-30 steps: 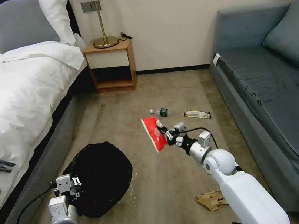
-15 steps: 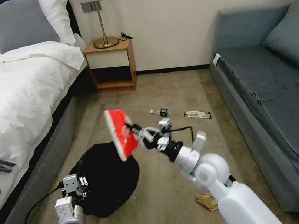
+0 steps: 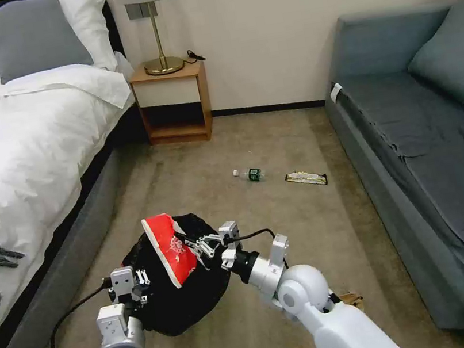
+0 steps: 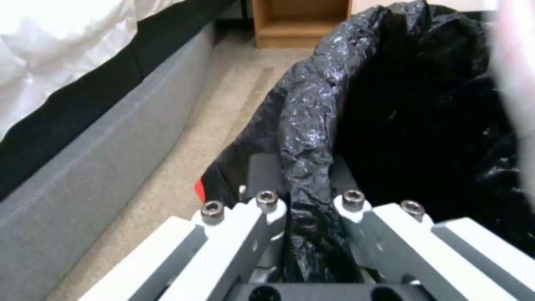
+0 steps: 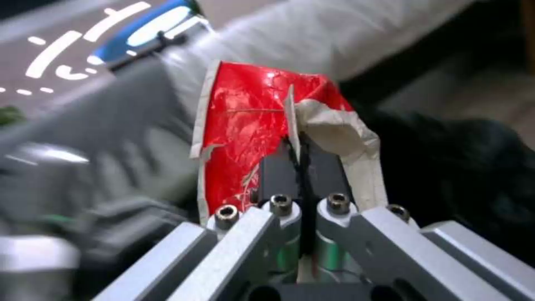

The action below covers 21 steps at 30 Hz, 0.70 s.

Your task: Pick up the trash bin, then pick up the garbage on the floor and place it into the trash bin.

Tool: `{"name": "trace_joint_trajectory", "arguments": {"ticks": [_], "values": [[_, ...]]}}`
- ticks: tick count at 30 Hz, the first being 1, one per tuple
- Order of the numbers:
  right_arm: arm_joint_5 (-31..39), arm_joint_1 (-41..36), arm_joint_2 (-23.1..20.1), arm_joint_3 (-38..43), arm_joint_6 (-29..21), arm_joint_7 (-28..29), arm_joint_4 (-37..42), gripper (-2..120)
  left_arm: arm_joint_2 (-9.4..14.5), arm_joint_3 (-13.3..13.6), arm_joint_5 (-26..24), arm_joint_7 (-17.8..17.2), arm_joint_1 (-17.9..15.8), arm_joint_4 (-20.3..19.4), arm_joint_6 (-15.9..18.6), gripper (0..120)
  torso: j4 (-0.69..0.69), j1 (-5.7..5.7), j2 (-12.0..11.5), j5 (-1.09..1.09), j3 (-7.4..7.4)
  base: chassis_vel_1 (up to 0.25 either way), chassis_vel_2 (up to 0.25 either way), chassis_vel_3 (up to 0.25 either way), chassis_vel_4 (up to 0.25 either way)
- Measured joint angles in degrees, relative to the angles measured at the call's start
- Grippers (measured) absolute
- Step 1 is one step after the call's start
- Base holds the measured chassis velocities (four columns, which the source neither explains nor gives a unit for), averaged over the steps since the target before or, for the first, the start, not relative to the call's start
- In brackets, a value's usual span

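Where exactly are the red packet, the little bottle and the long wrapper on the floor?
red snack packet (image 3: 168, 250): head view, middle of its red face, held over the bin.
small bottle (image 3: 252, 174): head view, its green label.
long wrapper (image 3: 306, 178): head view, its middle, lying flat on the carpet.

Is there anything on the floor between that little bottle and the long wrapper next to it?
No. In the head view, only bare carpet lies between the bottle and the wrapper; they lie apart, untouched.
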Motion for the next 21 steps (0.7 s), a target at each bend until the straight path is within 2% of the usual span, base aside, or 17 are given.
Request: {"name": "trace_joint_trajectory", "arguments": {"ticks": [3, 5, 10, 13, 17, 20, 21], "values": [[-1.3, 0.3, 0.5, 0.0, 1.0, 0.6, -2.4, 0, -0.1, 0.2, 0.1, 0.0, 0.1, 0.1, -0.1, 4, 0.0, 0.0, 0.0, 0.0, 0.0, 0.0, 0.0, 0.0, 0.0], [-3.0, 0.7, 0.9, 0.2, 2.7, 2.5, -6.8, 0, -0.1, 0.1, 0.1, 0.0, 0.1, 0.3, -0.3, 4, 0.0, 0.0, 0.0, 0.0, 0.0, 0.0, 0.0, 0.0, 0.0], [-5.7, 0.4, 0.8, 0.4, 3.9, 3.4, -8.5, 2, 0.1, -0.1, 0.0, 0.0, -0.2, 0.9, -0.5, 4, 0.0, 0.0, 0.0, 0.0, 0.0, 0.0, 0.0, 0.0, 0.0], [-7.1, -0.3, 0.8, 0.3, 4.1, 3.5, -8.5, 16, 0.1, 0.0, 0.0, 0.0, -0.5, 1.4, -0.5, 4, 0.0, 0.0, 0.0, 0.0, 0.0, 0.0, 0.0, 0.0, 0.0], [-7.6, -0.8, 0.8, 0.2, 4.1, 3.4, -8.0, 25, 0.2, 0.0, 0.0, 0.1, -0.6, 1.7, -0.6, 4, 0.0, 0.0, 0.0, 0.0, 0.0, 0.0, 0.0, 0.0, 0.0], [-7.9, -1.4, 0.7, 0.2, 4.2, 3.3, -6.8, 40, 0.3, -0.5, -0.2, 0.1, -0.8, 2.0, -0.7, 4, 0.0, 0.0, 0.0, -0.01, 0.0, 0.0, 0.0, 0.0, 0.0], [-7.9, -1.4, 0.7, 0.2, 4.2, 3.3, -6.8, 40, 0.3, -0.5, -0.2, 0.1, -0.8, 2.0, -0.7, 4, 0.0, 0.0, 0.0, -0.01, 0.0, 0.0, 0.0, 0.0, 0.0]]}}
